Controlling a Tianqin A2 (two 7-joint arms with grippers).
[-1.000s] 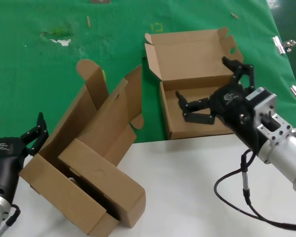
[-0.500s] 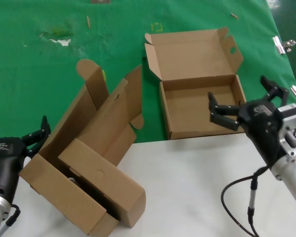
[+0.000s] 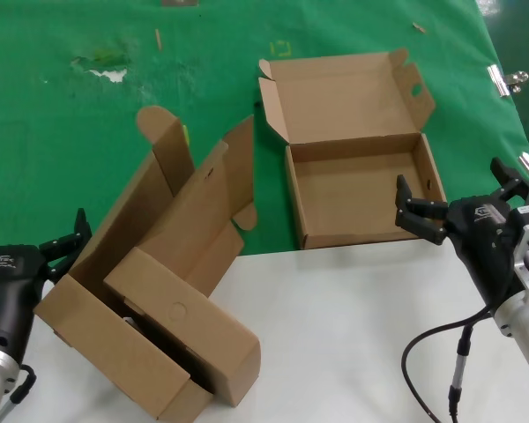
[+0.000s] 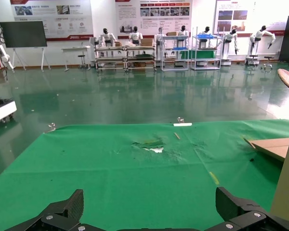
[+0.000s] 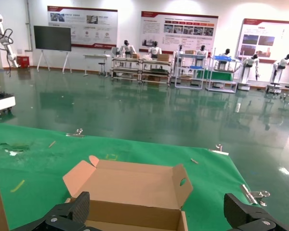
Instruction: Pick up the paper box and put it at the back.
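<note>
The paper box (image 3: 357, 189) lies open on the green cloth, its lid (image 3: 339, 92) folded back flat and its tray empty. Beyond it the cloth bears a whitish torn scuff (image 3: 106, 70) and a small yellow square mark (image 3: 282, 48). My right gripper (image 3: 451, 176) is open and empty, hovering by the box's near right corner, touching nothing. In the right wrist view the box (image 5: 135, 185) lies just ahead of the open gripper (image 5: 156, 204). My left gripper (image 3: 31, 231) is open and empty at the near left; in its wrist view (image 4: 149, 202) it faces bare cloth and the scuff (image 4: 151, 147).
Two other brown cardboard boxes (image 3: 159, 291) lean together at the near left, half on the white tabletop (image 3: 353, 335); one flap shows in the left wrist view (image 4: 274, 147). Metal clips (image 3: 509, 79) hold the cloth's right edge.
My right gripper has drawn back from above the paper box's tray, toward the right and nearer me, still open. The box has not moved. My left gripper opened wider.
</note>
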